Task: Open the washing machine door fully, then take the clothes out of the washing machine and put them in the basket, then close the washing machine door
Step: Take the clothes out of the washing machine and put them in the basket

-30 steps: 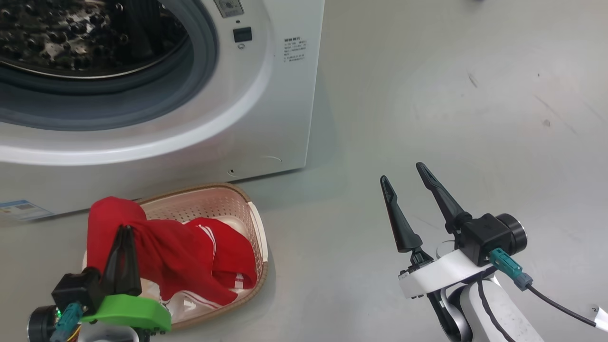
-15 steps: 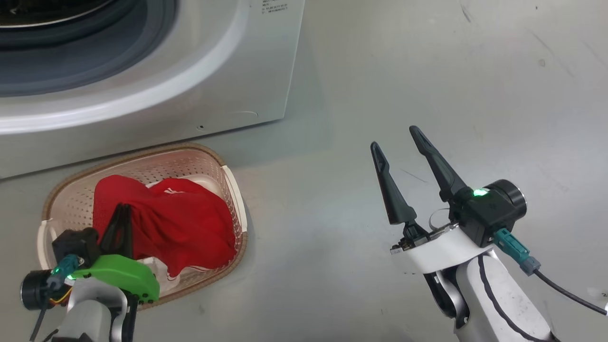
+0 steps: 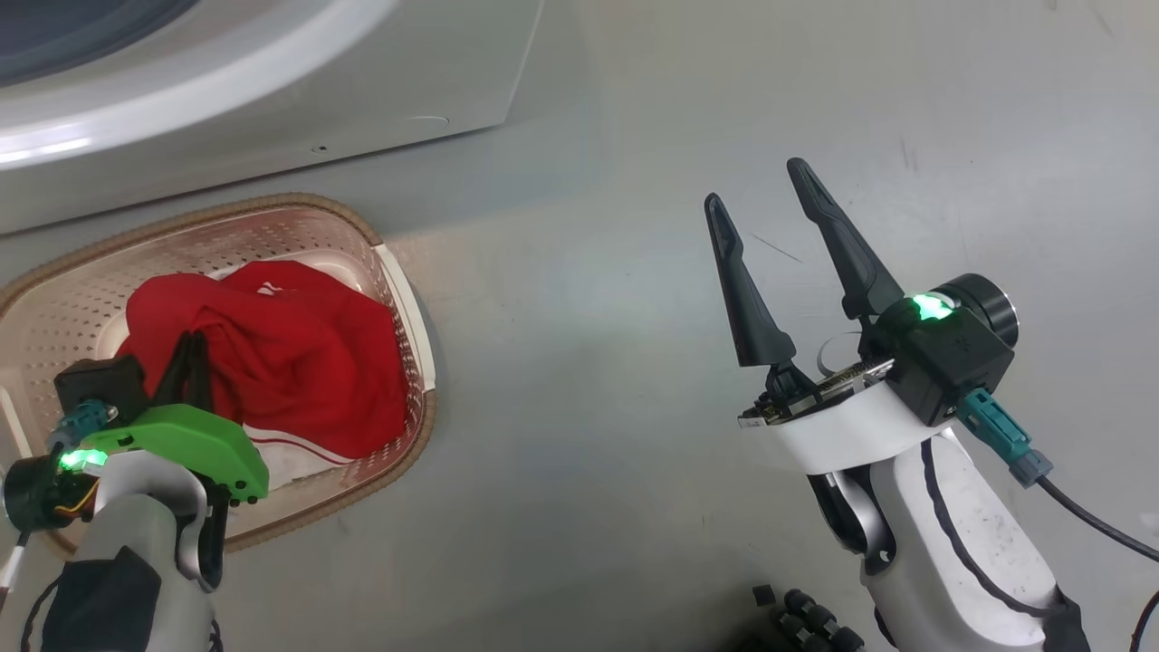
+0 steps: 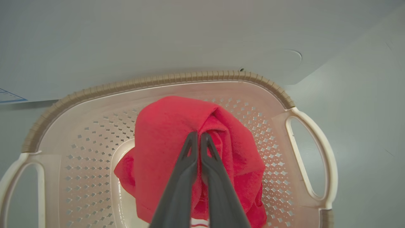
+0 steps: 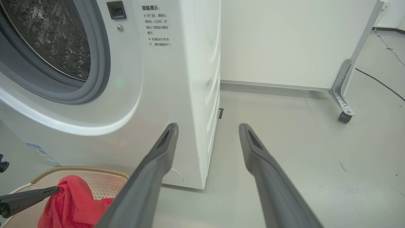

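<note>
Red clothes (image 3: pixel 272 362) down inside the basket (image 3: pixel 253 199), heaped on its bottom and leaning toward the right wall. Pinched at a raised fold near the top of the heap by the left gripper (image 4: pixel 198 135), fingers pressed together on the cloth with barely a slit between them. Spread wide over bare floor (image 3: pixel 589 380), well apart from the basket and holding nothing: the right gripper (image 3: pixel 756 183).

Soft, light, limp fabric by the look: folds over itself, sags from the pinch, keeps no shape. Likely to slip off the smooth fingers once let go, with little risk of damage; could trail over the rim if dragged sideways. Best taken at a thick bunched fold, as here, rather than at a single thin edge. Matte weave, white stripes and trim along the lower hem.

Basket of rigid cream plastic, walls pierced with rows of small diamond holes, brown woven-look rim, looped white handle (image 4: pixel 326 158) at each end. Probably light enough to shift if nudged. Sits on the floor just in front of the washing machine (image 3: pixel 272 109), with its hard, glossy, curved white front. From the right wrist: grey rubber ring (image 5: pixel 101 63) around a dimpled steel drum (image 5: pixel 53 41), mouth uncovered. Smooth grey floor, lightly scuffed.

Next, by the look of it: letting go.
</note>
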